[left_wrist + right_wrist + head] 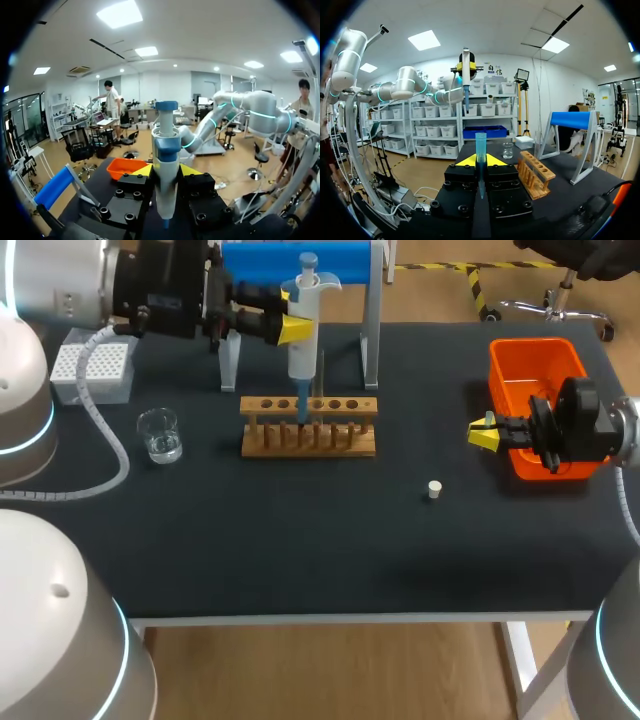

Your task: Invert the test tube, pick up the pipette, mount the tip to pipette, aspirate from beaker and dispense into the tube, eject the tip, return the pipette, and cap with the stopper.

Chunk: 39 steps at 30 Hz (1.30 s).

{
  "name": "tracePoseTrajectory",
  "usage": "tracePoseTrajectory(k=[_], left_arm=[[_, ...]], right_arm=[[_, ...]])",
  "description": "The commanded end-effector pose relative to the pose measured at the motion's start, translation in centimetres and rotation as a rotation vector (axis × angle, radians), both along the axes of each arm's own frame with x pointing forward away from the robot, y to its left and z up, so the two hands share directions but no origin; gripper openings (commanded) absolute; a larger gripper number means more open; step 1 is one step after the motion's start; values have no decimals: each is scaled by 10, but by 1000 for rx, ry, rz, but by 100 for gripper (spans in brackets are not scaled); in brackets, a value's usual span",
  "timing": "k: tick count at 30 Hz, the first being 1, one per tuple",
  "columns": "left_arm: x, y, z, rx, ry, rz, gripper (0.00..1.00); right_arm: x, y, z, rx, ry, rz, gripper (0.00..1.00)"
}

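Left jaws are closed on the pipette [303, 340], held upright over the wooden rack [309, 427]; right jaws are clamped on a blue tip [480, 145], kept vertical near the orange bin [530, 380], presumably for mounting.

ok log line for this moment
left gripper: shut on pipette, at wooden rack | right gripper: shut on blue tip, beside orange bin | stopper: on table

Orange bin [525, 365] near right edge of black table [300, 540]; wooden rack [340, 445] mid-table.
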<state>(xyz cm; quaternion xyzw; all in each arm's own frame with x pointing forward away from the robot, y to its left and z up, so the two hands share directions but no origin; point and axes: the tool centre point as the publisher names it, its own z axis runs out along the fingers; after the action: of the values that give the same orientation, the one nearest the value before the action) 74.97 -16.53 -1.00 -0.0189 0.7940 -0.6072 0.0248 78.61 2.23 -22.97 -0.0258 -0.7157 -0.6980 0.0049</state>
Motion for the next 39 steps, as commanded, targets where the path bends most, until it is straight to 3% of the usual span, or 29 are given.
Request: tracePoseTrajectory(k=[1,35,39], left_arm=[[-1,0,0,1,0,3,0],[-1,0,0,1,0,3,0],[-1,0,0,1,0,3,0]], right_arm=[[-1,-1,0,-1,0,1,0],[-1,-1,0,-1,0,1,0],[-3,10,-1,-15,0,2,0]])
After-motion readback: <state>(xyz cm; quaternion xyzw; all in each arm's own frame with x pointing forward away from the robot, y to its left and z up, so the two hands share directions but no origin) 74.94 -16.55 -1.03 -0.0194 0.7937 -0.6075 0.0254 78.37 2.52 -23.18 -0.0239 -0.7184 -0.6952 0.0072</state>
